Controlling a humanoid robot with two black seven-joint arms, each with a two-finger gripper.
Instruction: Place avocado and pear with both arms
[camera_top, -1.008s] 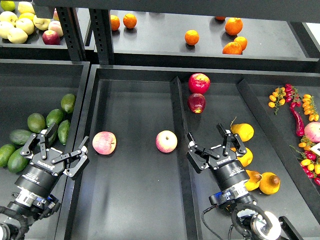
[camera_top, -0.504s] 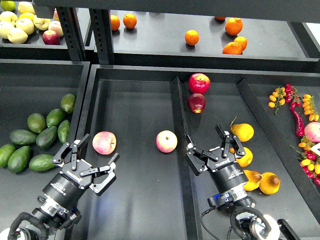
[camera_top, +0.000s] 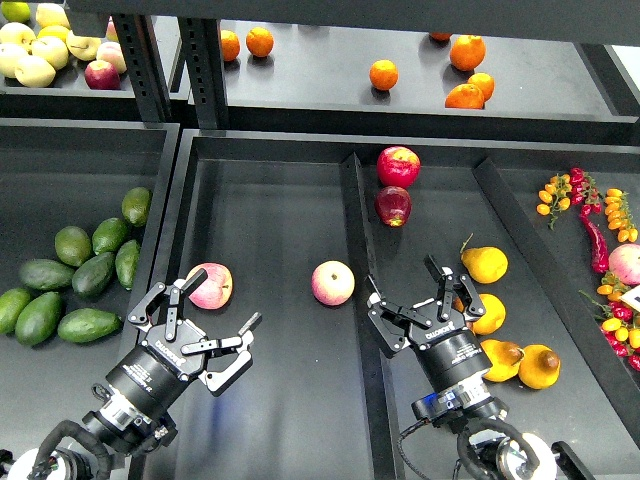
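The elongated green avocado (camera_top: 88, 324) lies in the left bin at the near edge of a group of avocados. The yellow-orange pear (camera_top: 543, 368), with a dark brown blotch at its stem end, lies in the right bin among other pears. My left gripper (camera_top: 218, 302) is open and empty over the middle bin, next to a pink apple (camera_top: 210, 286). My right gripper (camera_top: 405, 283) is open and empty over the ridge left of the pears.
Several other avocados (camera_top: 75, 245) lie in the left bin. A second pink apple (camera_top: 333, 283) lies mid-bin. Two red apples (camera_top: 398, 166) lie farther back. Other pears (camera_top: 486, 264) lie right of my right gripper. Oranges (camera_top: 383, 74) sit on the upper shelf, peppers (camera_top: 597, 240) at far right.
My left gripper has swung right, from over the avocados into the middle bin, uncovering the elongated avocado. My right gripper has drawn back slightly left. Both stay open.
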